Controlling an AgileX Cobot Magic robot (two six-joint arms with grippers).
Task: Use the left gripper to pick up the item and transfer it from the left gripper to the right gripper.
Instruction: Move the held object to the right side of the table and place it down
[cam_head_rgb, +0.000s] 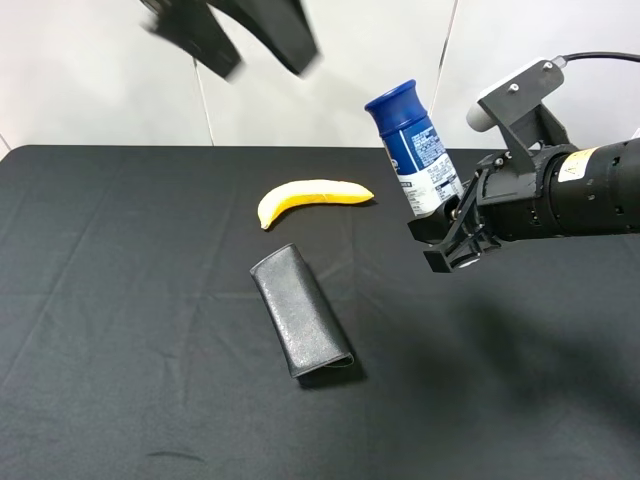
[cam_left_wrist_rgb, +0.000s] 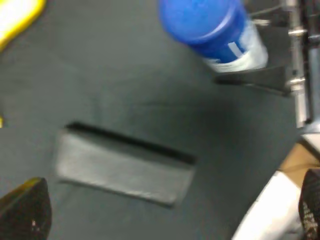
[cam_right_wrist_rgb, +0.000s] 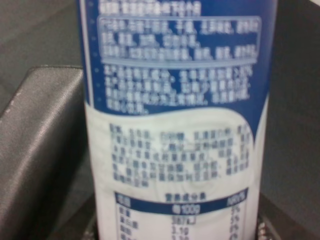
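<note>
While the right gripper (cam_head_rgb: 445, 236) clamps the item (cam_head_rgb: 413, 150) by its white lower end, well apart from the spread-fingered left gripper (cam_head_rgb: 262, 55), it looks stiff, slick, probably light, wanting a firm squeeze across its round body

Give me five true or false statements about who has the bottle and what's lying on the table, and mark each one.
1. The right hand holds the bottle by its white lower end. True.
2. The left hand grips the bottle's blue cap. False: it is raised well apart from the bottle, open and holding nothing.
3. The banana lies on the table. True.
4. The black case rests on top of the banana. False: the two lie apart, each on the table.
5. The bottle lies flat on the table. False: it is held in the air, cap uppermost and slightly tilted.
</note>
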